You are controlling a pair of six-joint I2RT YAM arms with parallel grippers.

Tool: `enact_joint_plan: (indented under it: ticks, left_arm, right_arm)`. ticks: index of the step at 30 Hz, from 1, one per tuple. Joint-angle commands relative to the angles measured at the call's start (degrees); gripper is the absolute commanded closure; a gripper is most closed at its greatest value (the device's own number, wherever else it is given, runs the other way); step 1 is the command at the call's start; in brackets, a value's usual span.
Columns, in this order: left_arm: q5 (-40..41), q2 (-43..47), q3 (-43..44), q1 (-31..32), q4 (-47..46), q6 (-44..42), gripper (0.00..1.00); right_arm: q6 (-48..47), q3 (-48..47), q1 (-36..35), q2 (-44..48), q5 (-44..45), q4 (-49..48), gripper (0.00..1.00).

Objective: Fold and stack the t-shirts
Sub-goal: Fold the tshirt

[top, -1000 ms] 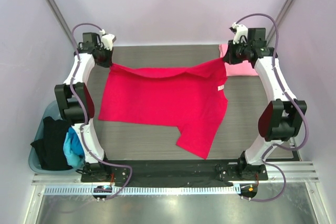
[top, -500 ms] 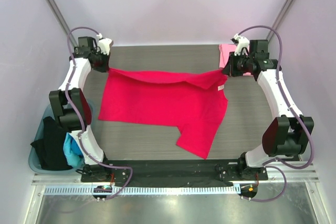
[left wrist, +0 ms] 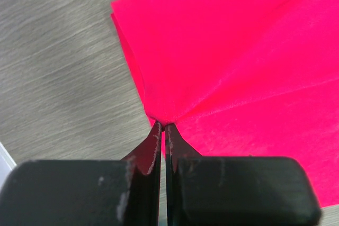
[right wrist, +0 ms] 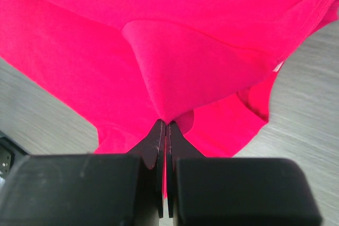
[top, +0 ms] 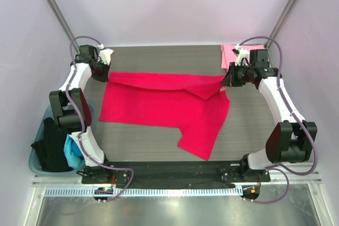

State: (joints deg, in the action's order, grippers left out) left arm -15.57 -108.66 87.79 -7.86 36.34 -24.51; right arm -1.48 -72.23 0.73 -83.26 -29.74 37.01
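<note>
The large crimson red t-shirt lies spread on the dark table, its far edge lifted and folding toward me. My left gripper is shut on its far left corner. My right gripper is shut on its far right edge, by the sleeve. A light pink t-shirt lies at the far right, partly hidden behind the right arm. Black and bright blue shirts sit in a bin at the left.
The grey-blue bin stands off the table's left side beside the left arm's base. Pale walls close in the table at the back and both sides.
Both grippers have moved toward me and lower, carrying the red shirt's far edge over the body. The fold has grown and the right sleeve now lies doubled over.
</note>
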Motion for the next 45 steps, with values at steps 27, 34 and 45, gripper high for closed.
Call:
enact_joint_plan:
  ticks: [27,34,45]
  left_arm:
    - [-3.3,1.0,3.8,-2.1,5.9,1.6,0.59]
    - [-1.9,-16.9,27.5,-2.7,17.1,9.9,0.51]
    - [-4.6,-24.7,33.8,-3.6,13.8,15.3,0.49]
  right_arm:
    - [-2.7,-7.9,-0.5,-3.2,0.7,6.8,0.58]
    - [-4.5,-14.8,2.2,-16.0,4.0,4.1,0.57]
    - [-5.6,-29.2,7.0,-32.0,5.6,3.9,0.55]
